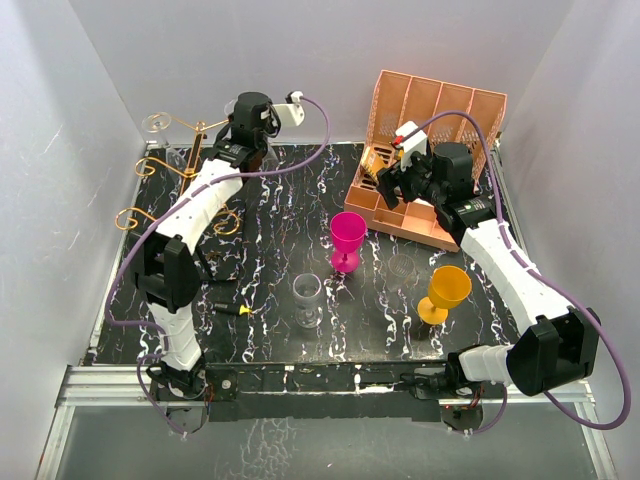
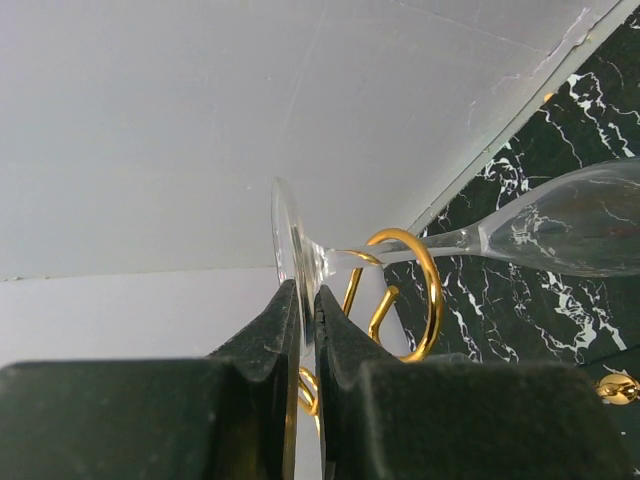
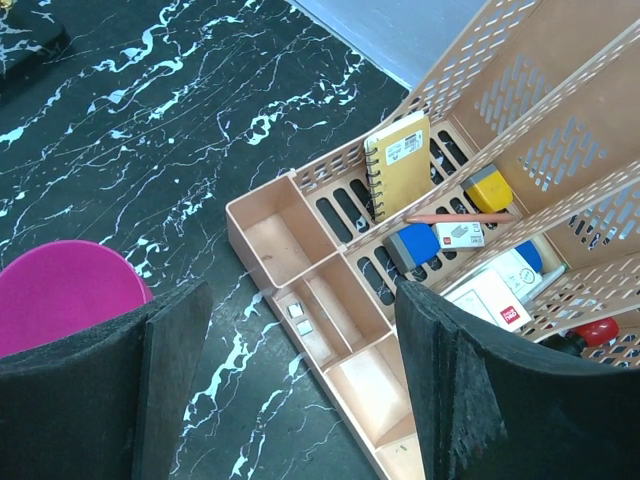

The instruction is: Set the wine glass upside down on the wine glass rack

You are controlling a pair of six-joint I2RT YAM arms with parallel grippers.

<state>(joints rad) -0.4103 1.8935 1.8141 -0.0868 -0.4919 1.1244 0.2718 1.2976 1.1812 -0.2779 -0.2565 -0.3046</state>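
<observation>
A clear wine glass (image 2: 570, 225) lies sideways across the left wrist view. Its stem passes through a gold ring of the wine glass rack (image 2: 432, 290), and its bowl hangs over the black marble table. My left gripper (image 2: 307, 290) is shut on the rim of the glass's round foot. In the top view that gripper (image 1: 225, 135) is at the gold wire rack (image 1: 198, 128) in the back left corner. A clear round foot (image 1: 155, 123) shows on the rack's far arm; I cannot tell whether it belongs to the held glass. My right gripper (image 3: 300, 300) is open and empty.
A salmon-pink organiser (image 1: 430, 150) holding a notebook and small items stands at the back right, under my right gripper (image 1: 392, 180). A magenta goblet (image 1: 348, 235), an orange goblet (image 1: 447, 290) and two clear glasses (image 1: 307, 295) (image 1: 403, 268) stand mid-table. Walls close in on three sides.
</observation>
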